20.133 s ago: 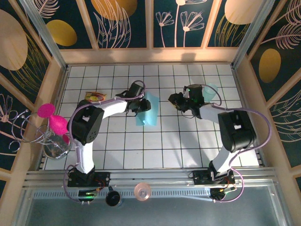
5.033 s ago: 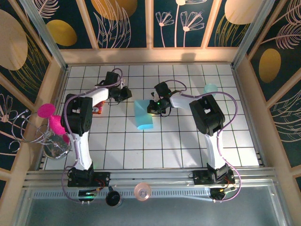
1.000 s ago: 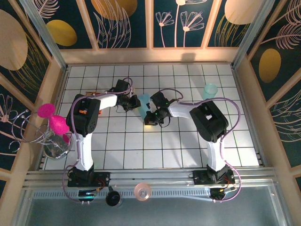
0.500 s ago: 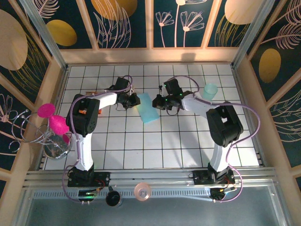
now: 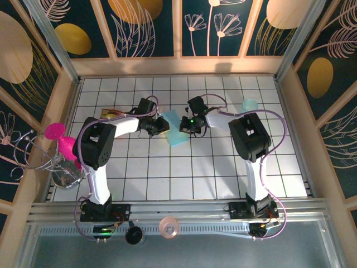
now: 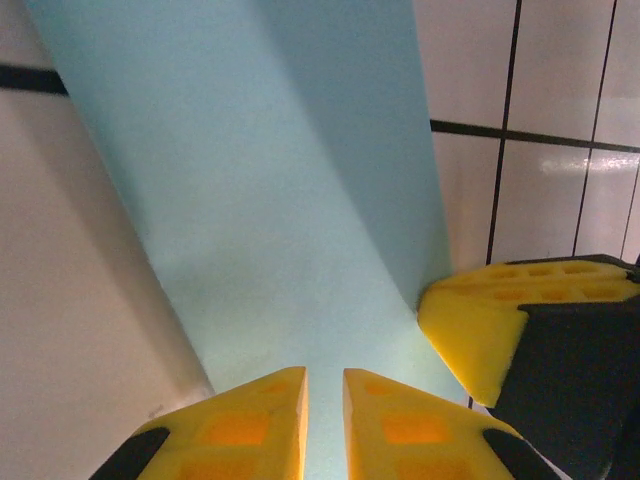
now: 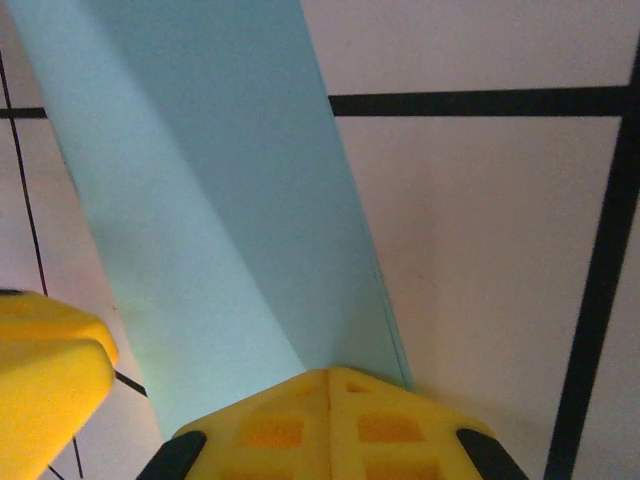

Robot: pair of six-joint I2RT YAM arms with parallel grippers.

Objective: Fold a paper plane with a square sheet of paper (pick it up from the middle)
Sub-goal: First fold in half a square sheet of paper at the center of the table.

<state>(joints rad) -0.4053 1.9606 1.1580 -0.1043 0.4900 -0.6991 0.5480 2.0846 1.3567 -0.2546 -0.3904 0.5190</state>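
Observation:
The square sheet of paper, light blue, lies folded into a narrow slanted strip on the white tiles between both arms. My left gripper sits low at the strip's left edge. In the left wrist view its yellow fingers stand a narrow gap apart over the paper, with nothing between them. My right gripper meets the strip from the right. Its fingers are shut together, tip against the paper's near edge. A right finger shows beside the paper in the left wrist view.
A translucent teal cup stands at the back right. A yellow-orange packet lies back left of the left arm. Pink objects and a wire stand sit inside the left wall. Wooden walls close in the tiled floor.
My right gripper drew back to the right, then returned to the strip's right edge. The left jaws closed slightly. The paper lies more exposed than a second ago.

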